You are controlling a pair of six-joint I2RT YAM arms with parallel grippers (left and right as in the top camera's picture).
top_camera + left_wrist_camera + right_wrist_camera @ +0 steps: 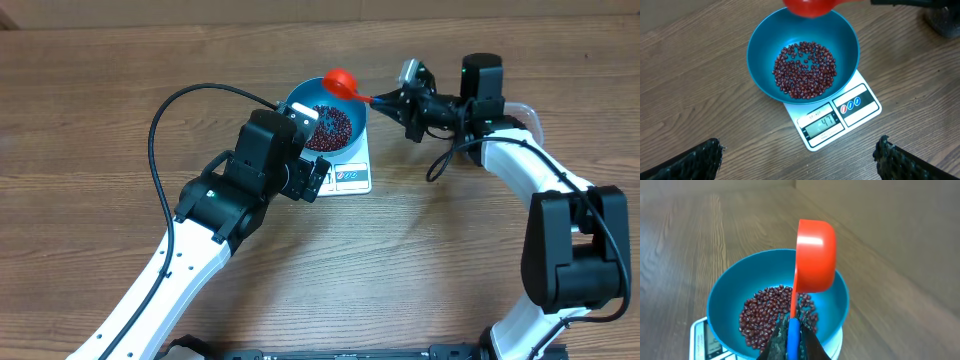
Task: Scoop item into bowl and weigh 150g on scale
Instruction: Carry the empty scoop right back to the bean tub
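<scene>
The blue bowl [298,101] stands on the white scale [353,178], with a layer of dark red beans [328,125] in its bottom. My right gripper [400,100] is shut on the blue handle [794,335] of a red scoop [341,79]. The scoop is tipped on its side over the bowl's far rim. In the right wrist view the scoop [815,255] shows only its outside above the beans [765,315]. My left gripper [800,162] hangs wide open with nothing in it, above and to the left of the scale's lit display [822,122].
A clear tub's edge [527,110] shows behind the right arm. The left arm's black cable [157,125] loops over the wooden table [450,250] at the left. The left arm's wrist [270,150] crowds the bowl's left side.
</scene>
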